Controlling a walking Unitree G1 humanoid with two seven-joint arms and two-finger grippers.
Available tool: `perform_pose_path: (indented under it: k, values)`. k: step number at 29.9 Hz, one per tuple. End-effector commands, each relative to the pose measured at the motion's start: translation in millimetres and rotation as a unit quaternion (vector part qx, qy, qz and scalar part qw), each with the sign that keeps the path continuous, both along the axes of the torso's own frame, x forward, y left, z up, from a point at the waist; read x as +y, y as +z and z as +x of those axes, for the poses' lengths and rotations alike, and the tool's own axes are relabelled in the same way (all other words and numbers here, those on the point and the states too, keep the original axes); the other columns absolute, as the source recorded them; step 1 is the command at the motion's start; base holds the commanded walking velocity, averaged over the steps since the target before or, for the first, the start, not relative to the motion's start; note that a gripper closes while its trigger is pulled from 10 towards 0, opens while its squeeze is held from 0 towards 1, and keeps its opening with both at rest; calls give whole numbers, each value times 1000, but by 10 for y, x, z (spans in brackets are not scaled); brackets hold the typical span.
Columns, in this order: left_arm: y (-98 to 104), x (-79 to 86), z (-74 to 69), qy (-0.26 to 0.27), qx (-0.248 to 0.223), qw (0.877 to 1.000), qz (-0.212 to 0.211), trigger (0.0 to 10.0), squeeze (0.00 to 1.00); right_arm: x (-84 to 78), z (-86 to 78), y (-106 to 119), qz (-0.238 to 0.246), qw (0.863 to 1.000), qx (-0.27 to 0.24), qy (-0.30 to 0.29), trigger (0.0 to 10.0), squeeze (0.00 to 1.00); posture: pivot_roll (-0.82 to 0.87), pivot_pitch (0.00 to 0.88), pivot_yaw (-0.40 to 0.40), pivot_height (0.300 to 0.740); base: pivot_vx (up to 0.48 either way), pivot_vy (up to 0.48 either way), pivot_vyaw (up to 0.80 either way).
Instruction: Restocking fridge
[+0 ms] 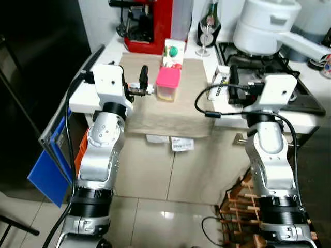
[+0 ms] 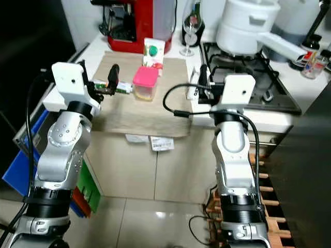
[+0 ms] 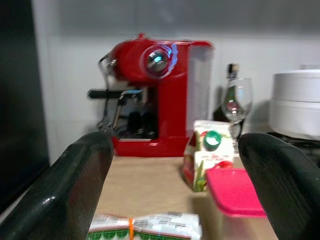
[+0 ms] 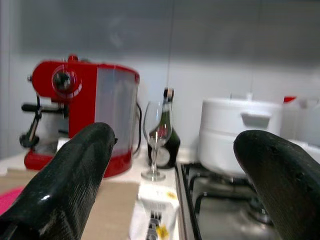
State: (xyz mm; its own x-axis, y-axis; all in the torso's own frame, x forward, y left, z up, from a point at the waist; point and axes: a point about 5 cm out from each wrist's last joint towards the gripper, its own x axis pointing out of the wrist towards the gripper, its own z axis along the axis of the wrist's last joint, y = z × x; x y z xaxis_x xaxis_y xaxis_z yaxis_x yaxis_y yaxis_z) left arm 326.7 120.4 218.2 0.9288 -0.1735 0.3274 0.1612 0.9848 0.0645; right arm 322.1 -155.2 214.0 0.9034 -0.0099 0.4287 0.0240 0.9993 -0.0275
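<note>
Where left hand (image 3: 172, 200) gapes, packet (image 3: 145, 226) lies below.

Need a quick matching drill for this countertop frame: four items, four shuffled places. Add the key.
Items
1. red coffee machine
2. pink-lidded container
3. wine glass
4. white pot

Places
A. on the gas hob
B. on the beige cloth, in front of the juice carton
C. back of the counter, next to the dark bottle
D. back left of the counter, by the wall

Pairs: 1-D, 2-B, 3-C, 4-A
</note>
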Motion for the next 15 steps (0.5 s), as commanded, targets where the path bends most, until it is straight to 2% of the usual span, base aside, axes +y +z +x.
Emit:
perform_pose_path:
  k: [1,5,10,13,15]
  values:
    - [89,-91,3,-22,-17,1000,6,10000,0,-58,22,0,6,1000,7,-11,10000,255,-45,0,-18,740,480,0,0]
    - [181,-116,-29,-35,-46,998,35,10000,0,-111,13,35,19,999,-9,-26,10000,259,-40,0,-15,740,480,0,0]
    - [244,-90,-15,-32,-58,997,41,10000,0,-141,18,69,29,999,-18,-36,10000,259,-38,0,-12,740,480,0,0]
    - [261,-70,-3,-30,-58,997,37,10000,0,-138,25,75,29,999,-19,-36,10000,259,-36,0,-11,740,480,0,0]
    - [294,-58,-13,-30,-65,997,18,10000,0,-115,28,91,30,999,-21,-27,10000,255,-35,0,-11,740,480,0,0]
